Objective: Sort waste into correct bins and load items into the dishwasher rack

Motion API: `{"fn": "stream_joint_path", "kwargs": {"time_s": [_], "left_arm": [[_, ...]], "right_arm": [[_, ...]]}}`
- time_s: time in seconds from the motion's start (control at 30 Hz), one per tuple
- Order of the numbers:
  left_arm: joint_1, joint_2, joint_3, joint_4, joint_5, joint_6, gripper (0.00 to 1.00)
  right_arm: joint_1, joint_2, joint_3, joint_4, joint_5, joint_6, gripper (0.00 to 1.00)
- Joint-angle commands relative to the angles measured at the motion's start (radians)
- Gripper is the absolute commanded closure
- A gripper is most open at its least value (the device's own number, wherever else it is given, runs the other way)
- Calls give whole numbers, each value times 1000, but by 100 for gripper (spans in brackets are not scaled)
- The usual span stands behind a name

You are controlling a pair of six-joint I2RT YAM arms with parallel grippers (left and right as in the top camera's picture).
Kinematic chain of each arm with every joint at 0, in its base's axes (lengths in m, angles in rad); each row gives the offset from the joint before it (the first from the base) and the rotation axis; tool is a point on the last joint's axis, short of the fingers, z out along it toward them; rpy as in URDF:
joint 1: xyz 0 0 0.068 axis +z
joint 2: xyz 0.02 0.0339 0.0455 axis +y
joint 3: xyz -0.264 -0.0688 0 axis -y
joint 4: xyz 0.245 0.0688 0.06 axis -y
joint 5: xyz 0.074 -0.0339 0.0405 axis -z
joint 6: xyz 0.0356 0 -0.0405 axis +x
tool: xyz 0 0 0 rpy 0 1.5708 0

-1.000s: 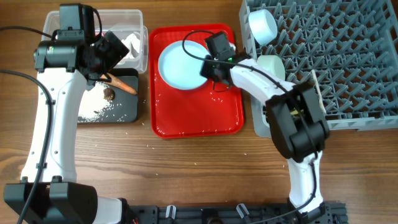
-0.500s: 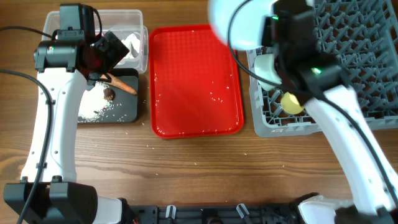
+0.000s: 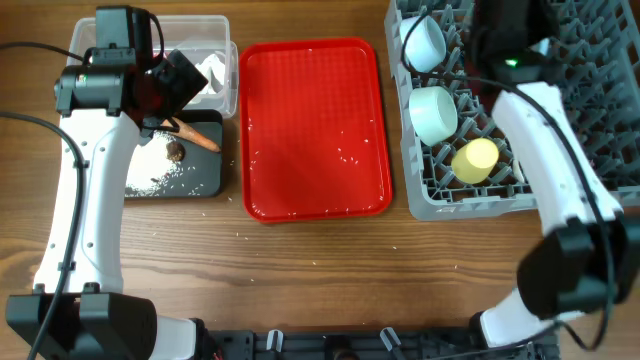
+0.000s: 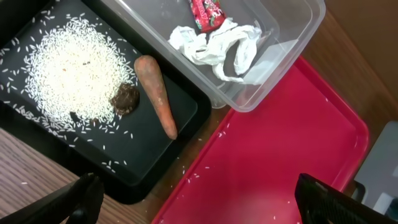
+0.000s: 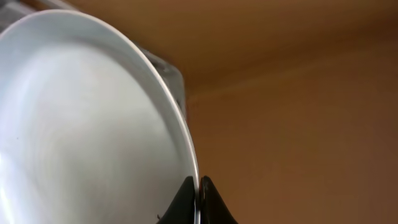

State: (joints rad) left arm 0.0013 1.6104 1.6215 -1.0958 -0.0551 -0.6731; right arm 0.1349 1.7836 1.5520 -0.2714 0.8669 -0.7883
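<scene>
Pale blue and smooth, the round plate (image 5: 93,118) fills the left of the right wrist view, standing on edge. The right pincer (image 5: 199,198) nips its thin rim at bottom centre, dark tips narrow on it, with blurred brown behind. In the left wrist view the left pincer (image 4: 198,186) gapes wide and empty, black fingers (image 4: 87,199) in the lower corners. Below them the matte black tray (image 4: 186,115) holds a heap of rice (image 4: 74,68), with a rough brown lump (image 4: 125,98) just beside a tapered carrot (image 4: 157,93). Beyond, at upper centre, the clear tub (image 4: 283,62) holds crumpled tissue (image 4: 217,46) and a red packet (image 4: 207,12). Overhead, at upper right, the grey pegged rack (image 3: 610,100) carries two bowls (image 3: 433,112) and a yellow cup (image 3: 475,160).
</scene>
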Motion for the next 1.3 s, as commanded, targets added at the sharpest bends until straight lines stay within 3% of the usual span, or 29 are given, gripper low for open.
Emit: {"fn": "stream_joint_path", "kwargs": {"time_s": [0.0, 0.17, 0.23, 0.27, 0.3, 0.4, 0.47, 0.67, 0.73, 0.87, 1.03, 1.17, 1.27], "left_arm": [[2, 2, 2, 2, -7, 15, 0], [2, 2, 2, 2, -6, 15, 0], [2, 2, 2, 2, -6, 15, 0], [2, 2, 2, 2, -6, 15, 0], [2, 2, 2, 2, -6, 15, 0], [2, 2, 2, 2, -6, 15, 0], [2, 2, 2, 2, -6, 15, 0], [2, 2, 2, 2, -6, 15, 0], [2, 2, 2, 2, -6, 15, 0], [2, 2, 2, 2, -7, 15, 0], [2, 2, 2, 2, -6, 15, 0], [2, 2, 2, 2, -6, 15, 0], [2, 2, 2, 2, -6, 15, 0]], "right_arm": [[2, 91, -1, 77, -31, -84, 96], [3, 179, -1, 76, -93, -72, 92], [6, 190, -1, 76, -111, -30, 56], [6, 190, -1, 76, -125, 24, 21], [6, 185, -1, 78, -130, 74, 3], [6, 152, -1, 62, -128, 196, 0], [16, 59, -1, -15, -138, 332, 0], [103, -240, -1, -296, -283, 526, 0], [174, -391, -1, -448, -465, 638, 0], [244, -578, -1, -560, -745, 657, 0], [245, -721, -1, -761, -747, 660, 0], [244, -764, -1, -796, -748, 662, 0], [242, -750, -11, -795, -630, 828, 0]]}}
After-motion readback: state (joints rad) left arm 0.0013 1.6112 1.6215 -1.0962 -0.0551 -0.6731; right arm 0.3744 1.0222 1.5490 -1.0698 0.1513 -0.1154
